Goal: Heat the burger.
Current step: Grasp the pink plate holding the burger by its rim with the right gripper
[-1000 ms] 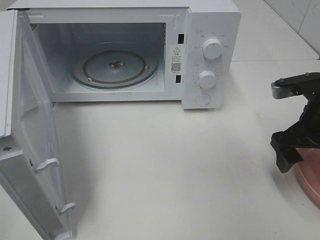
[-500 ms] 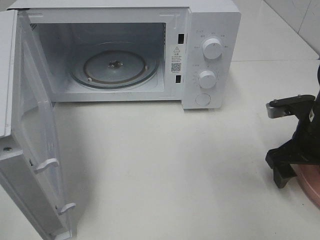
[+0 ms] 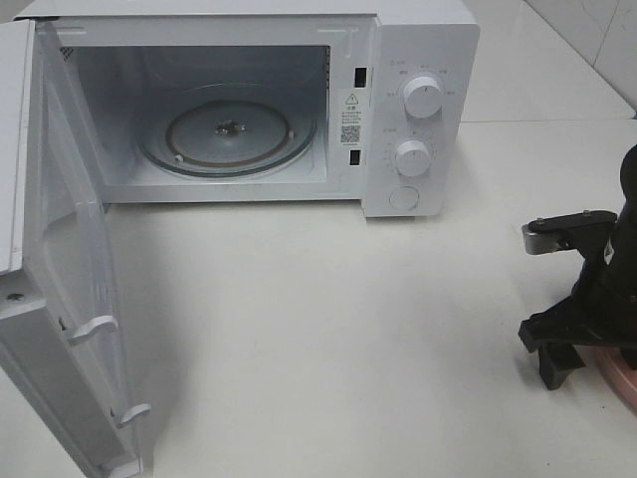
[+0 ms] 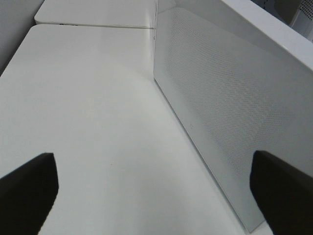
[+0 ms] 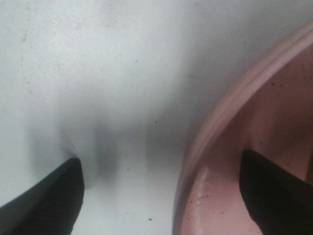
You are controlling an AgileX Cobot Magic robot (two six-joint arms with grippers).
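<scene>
Straddling pink plate (image 5: 220, 117) rim: right fingers (image 5: 49, 200) spread.

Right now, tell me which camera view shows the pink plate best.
The right wrist view: the pink plate shows rim and inside close up, straddled by the open right gripper. Exterior high catches only a sliver behind that gripper; left wrist, none of it.

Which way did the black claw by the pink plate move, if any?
Yes. The black right gripper shifted down and left, away from the white microwave's knobs.
</scene>
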